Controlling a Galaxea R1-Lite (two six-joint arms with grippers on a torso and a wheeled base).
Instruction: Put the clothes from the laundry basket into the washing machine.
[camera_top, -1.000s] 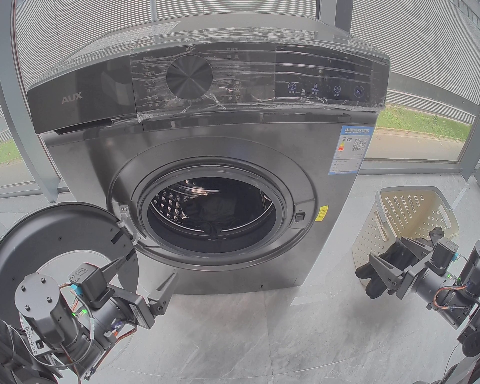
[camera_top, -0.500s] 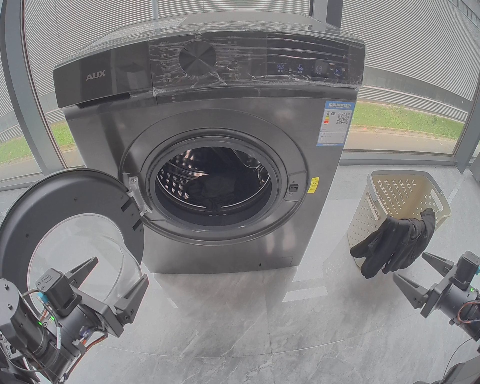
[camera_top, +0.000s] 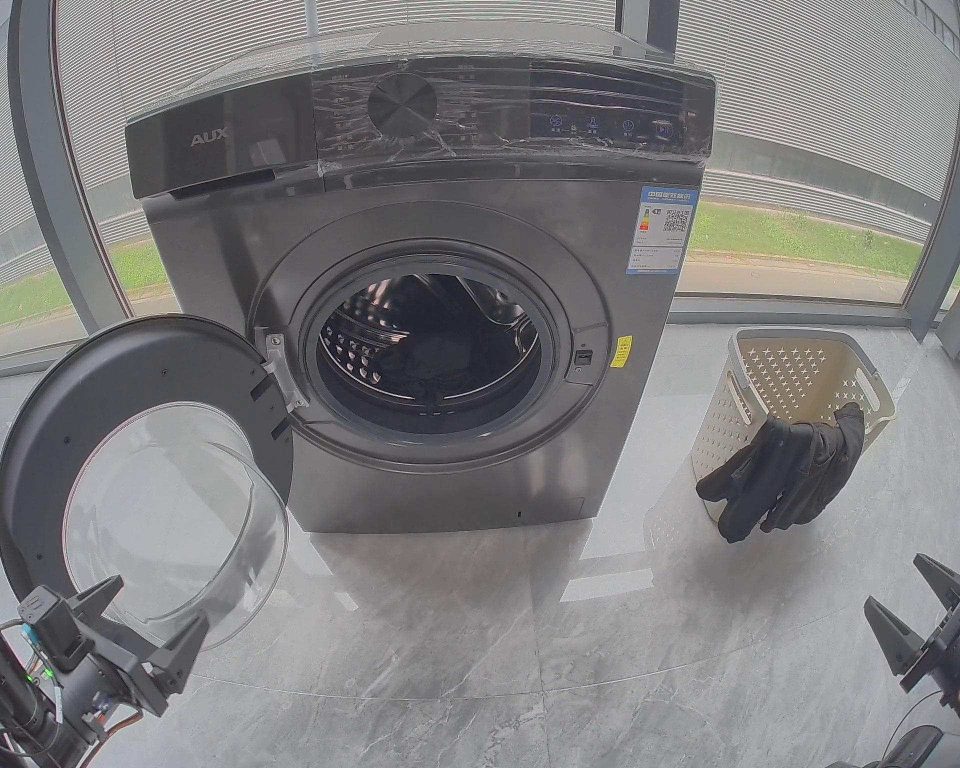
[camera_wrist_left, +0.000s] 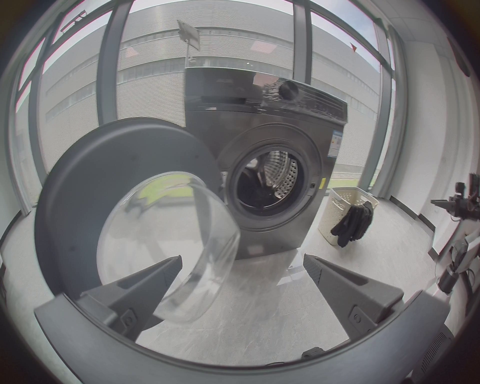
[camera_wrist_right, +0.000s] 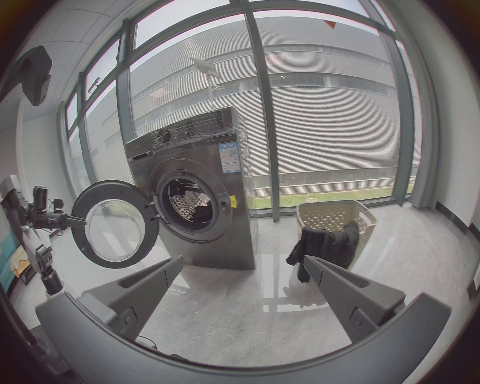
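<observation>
In the head view, the washing machine (camera_top: 420, 200) is being shown with its door (camera_top: 150, 400) swung fully open toward the robot's left. A dark cloth (camera_top: 440, 365) is lying low in the drum (camera_top: 350, 350). The laundry basket (camera_top: 800, 345) is standing on the floor (camera_top: 500, 640) near the machine's right front corner. A dark garment (camera_top: 785, 480) is being carried over the basket's front rim and is hanging down the outer wall. The left gripper (camera_top: 150, 612) is being held low at the floor's near left edge, below the door, with its jaws spread wide and nothing between them. The right gripper (camera_top: 900, 585) is being held at the near right edge, well apart from the basket, equally spread and empty.

In the left wrist view, the left gripper (camera_wrist_left: 241, 260) is being pointed between the open door (camera_wrist_left: 125, 165) and the machine front, with its fingers parted and bare. The garment (camera_wrist_left: 354, 225) is being seen far off on the basket.

In the right wrist view, the right gripper (camera_wrist_right: 241, 260) is being aimed roughly at the draped garment (camera_wrist_right: 325, 245), with open floor between them.

The garment is judged to be balanced loosely on the rim. If only a fold is pinched, it could be dragged off onto the floor. The light basket could be tipped if the cloth is snagging on the perforated wall. The open door is being left close to the left arm, so a careless swing could knock it.
</observation>
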